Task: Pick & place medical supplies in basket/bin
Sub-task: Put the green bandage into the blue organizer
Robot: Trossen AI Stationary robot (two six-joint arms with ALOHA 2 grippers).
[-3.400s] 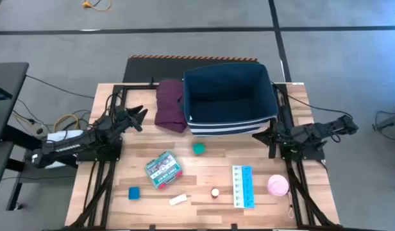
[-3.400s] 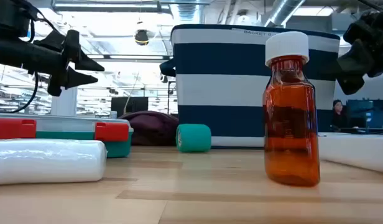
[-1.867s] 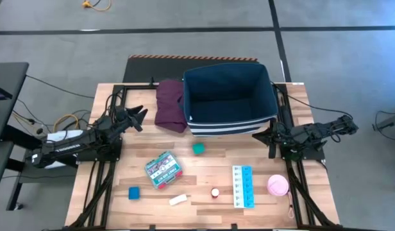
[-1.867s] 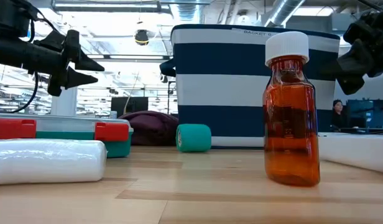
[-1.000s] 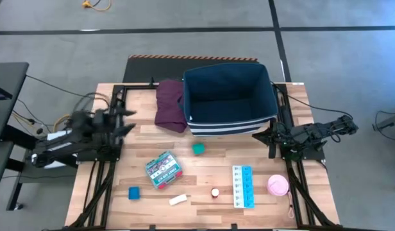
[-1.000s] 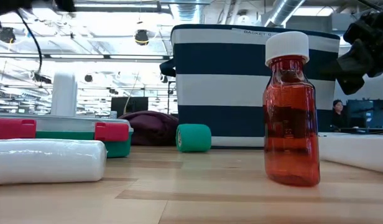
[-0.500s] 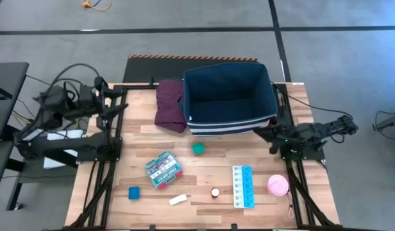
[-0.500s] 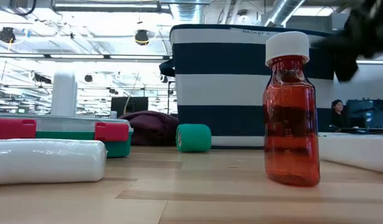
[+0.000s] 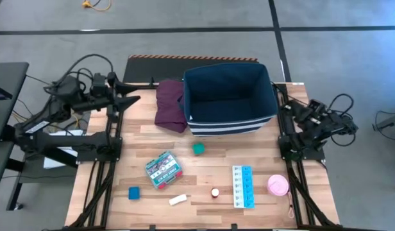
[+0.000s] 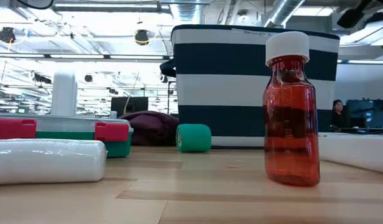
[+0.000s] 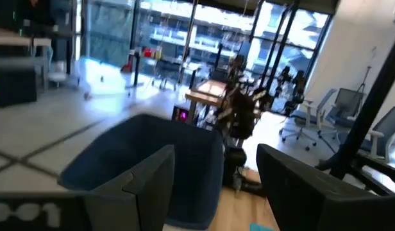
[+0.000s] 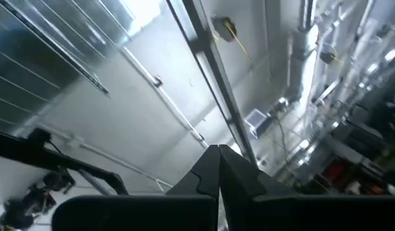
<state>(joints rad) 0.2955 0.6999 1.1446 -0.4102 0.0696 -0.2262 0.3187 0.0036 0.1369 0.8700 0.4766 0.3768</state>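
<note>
Hovering L tool (image 9: 132, 100), fingers apart, beside bin (image 9: 228, 96); supplies on table

the wooden table (image 9: 210, 168) carried a navy bin (image 9: 228, 99) between the two raised claws, a maroon cloth (image 9: 170, 105) touching its side toward the left claw (image 9: 129, 101), and nearer the front a green-red box (image 9: 163, 169), green block (image 9: 198, 149), blue block (image 9: 134, 192), white stick (image 9: 177, 199), red bottle (image 10: 291, 109), pill strip (image 9: 243, 186) and pink roll (image 9: 278, 185).
</note>
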